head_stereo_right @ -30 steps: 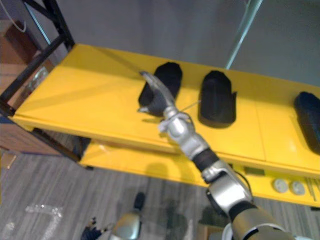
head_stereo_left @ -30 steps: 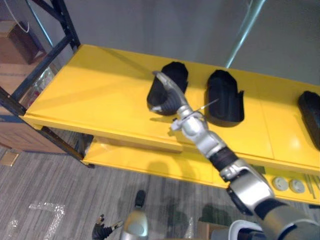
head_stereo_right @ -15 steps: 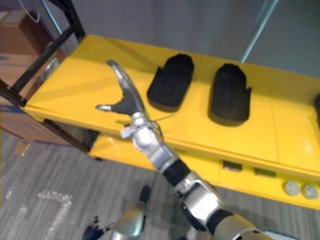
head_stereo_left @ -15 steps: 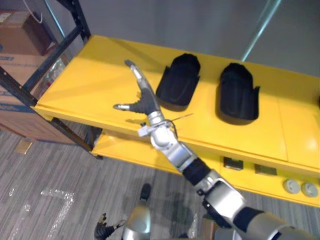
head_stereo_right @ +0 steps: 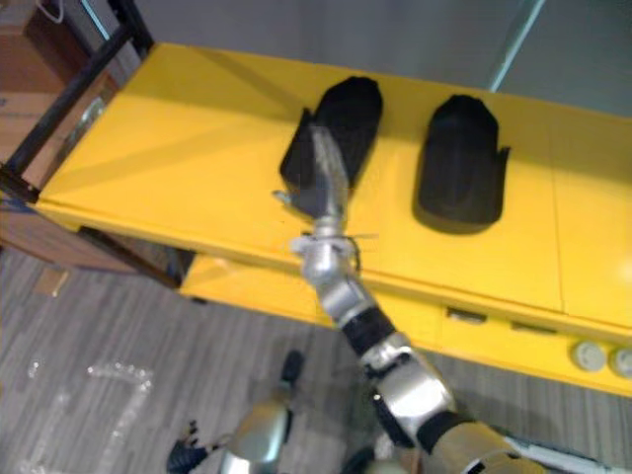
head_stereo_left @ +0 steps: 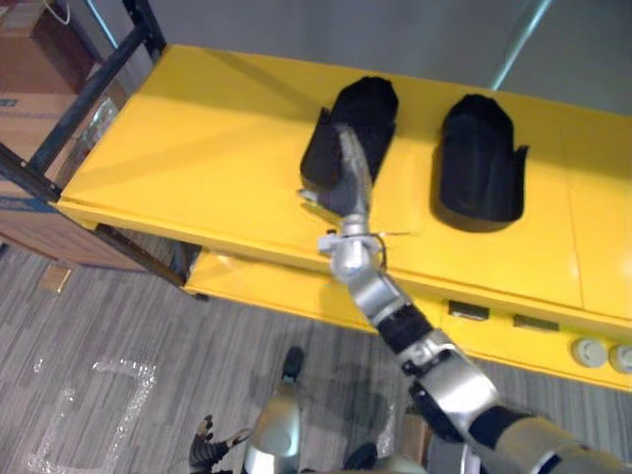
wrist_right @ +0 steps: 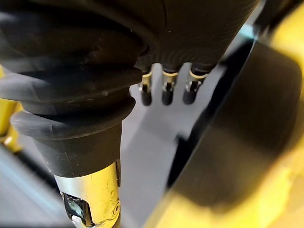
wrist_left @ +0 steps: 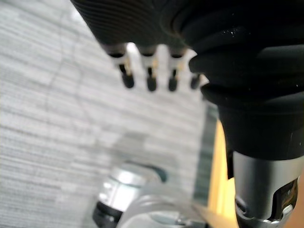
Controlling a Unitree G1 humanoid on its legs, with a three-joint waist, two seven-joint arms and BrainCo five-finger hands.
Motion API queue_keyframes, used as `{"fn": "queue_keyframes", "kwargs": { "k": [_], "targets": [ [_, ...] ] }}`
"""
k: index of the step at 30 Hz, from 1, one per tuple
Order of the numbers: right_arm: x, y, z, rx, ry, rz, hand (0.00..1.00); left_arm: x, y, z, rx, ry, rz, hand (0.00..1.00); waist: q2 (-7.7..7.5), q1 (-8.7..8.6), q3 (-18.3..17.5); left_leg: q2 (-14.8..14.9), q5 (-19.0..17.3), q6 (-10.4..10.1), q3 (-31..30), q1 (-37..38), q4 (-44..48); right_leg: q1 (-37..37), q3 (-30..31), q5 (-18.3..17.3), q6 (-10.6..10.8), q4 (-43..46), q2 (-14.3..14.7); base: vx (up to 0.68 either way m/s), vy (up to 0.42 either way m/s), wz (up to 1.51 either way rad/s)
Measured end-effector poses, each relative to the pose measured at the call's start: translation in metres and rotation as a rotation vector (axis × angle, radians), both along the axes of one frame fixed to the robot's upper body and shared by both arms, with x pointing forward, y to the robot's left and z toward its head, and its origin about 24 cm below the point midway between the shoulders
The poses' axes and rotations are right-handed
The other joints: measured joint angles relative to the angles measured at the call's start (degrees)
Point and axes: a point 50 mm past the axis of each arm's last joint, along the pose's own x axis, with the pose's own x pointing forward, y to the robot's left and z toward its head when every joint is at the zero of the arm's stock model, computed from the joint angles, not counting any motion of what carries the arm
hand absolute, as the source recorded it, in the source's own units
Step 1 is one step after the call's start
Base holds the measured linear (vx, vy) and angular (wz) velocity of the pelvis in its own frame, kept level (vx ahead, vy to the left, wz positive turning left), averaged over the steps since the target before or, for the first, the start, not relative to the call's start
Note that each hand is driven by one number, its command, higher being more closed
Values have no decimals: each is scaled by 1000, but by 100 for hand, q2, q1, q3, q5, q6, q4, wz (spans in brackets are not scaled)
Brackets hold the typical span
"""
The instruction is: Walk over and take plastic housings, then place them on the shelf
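Left housing (head_stereo_left: 363, 117) and right housing (head_stereo_left: 481, 163) lie on the yellow shelf (head_stereo_left: 197, 148). Right hand (head_stereo_left: 348, 186), fingers straight, extends above the shelf at the left housing. Left hand (wrist_left: 150, 80), fingers relaxed, hangs below the shelf.

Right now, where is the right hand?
In the eye views the right hand is stretched over the yellow shelf, at the near edge of the left black housing.
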Motion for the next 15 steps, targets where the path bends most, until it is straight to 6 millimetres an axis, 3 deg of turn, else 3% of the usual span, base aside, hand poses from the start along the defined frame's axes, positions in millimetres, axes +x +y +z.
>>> {"fn": "queue_keyframes", "kwargs": {
  "k": [9, 15],
  "targets": [
    [1, -2, 9, 2, -9, 41, 0, 2, 1, 1, 5, -3, -6, 0, 0, -91, 0, 57, -6, 6, 157, 132, 0, 25, 162, 9, -5, -2, 13, -29, -17, -11],
    [-1, 12, -4, -75, 108, 178, 0, 1, 1, 1, 7, 7, -2, 0, 0, -130, 0, 57, -52, 42, 214, 192, -1, 90, 173, 10, -4, -19, 9, -22, -7, -1]
  ]
}}
